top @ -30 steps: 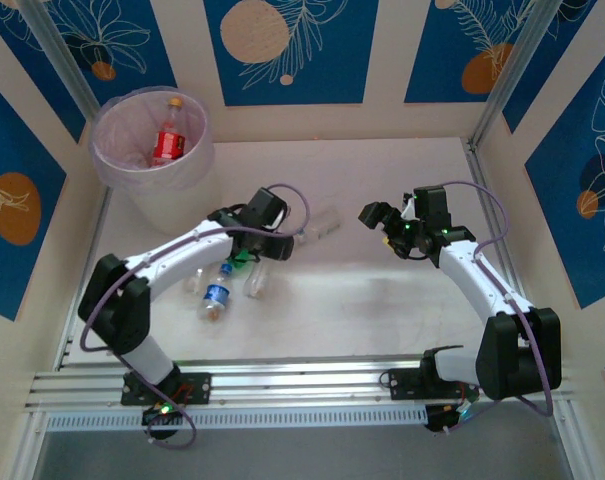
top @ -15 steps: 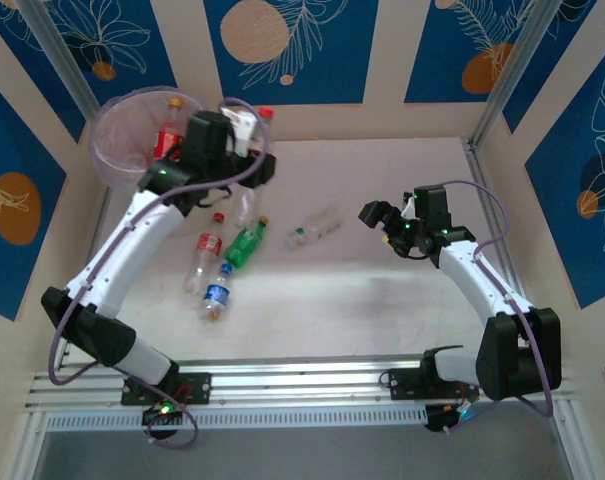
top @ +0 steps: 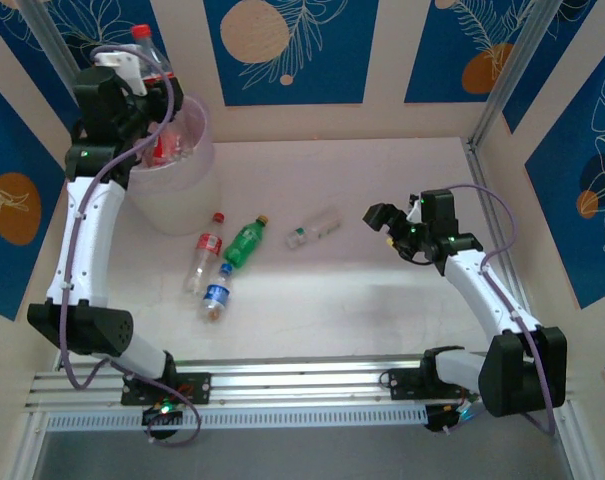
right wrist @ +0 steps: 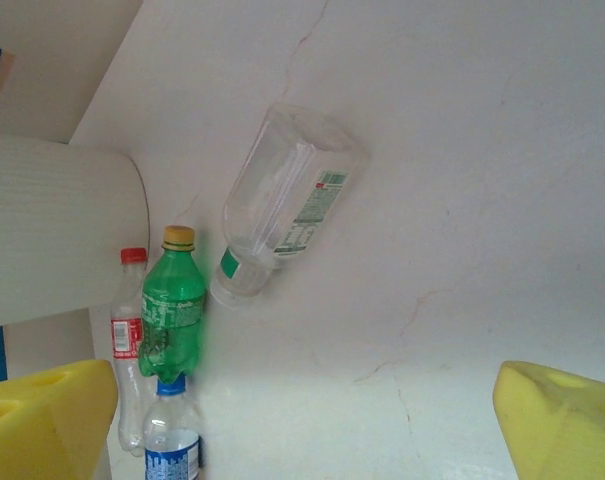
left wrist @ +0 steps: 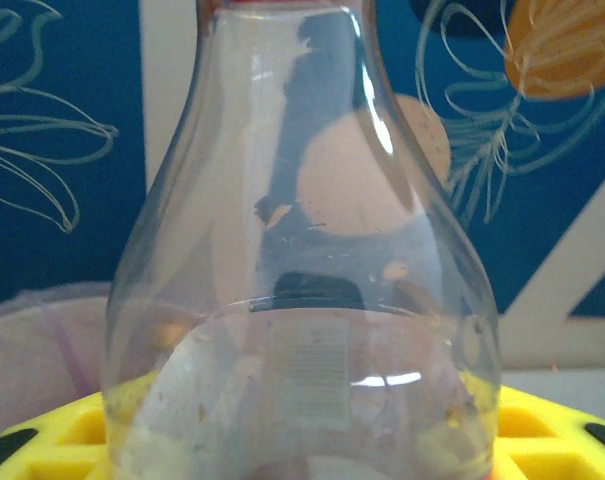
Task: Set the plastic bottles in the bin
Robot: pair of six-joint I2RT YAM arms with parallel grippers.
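The left hand [top: 130, 66] clamps narrowly on a clear bottle [left wrist: 302, 250] beside the bin [top: 177, 195] rim, upper left. The bottle's long axis runs up the frame, red cap topmost.

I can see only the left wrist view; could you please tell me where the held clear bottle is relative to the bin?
Observer: In the top view, the left gripper holds the clear bottle raised, red cap up, by the far-left rim of the bin.
Operator: Thanks; how many bottles lie on the table?
Observer: Four: a red-labelled bottle, a green bottle, a blue-labelled bottle and a white-labelled bottle.
Operator: And the other arm?
Observer: The right gripper hangs open to their right, empty.
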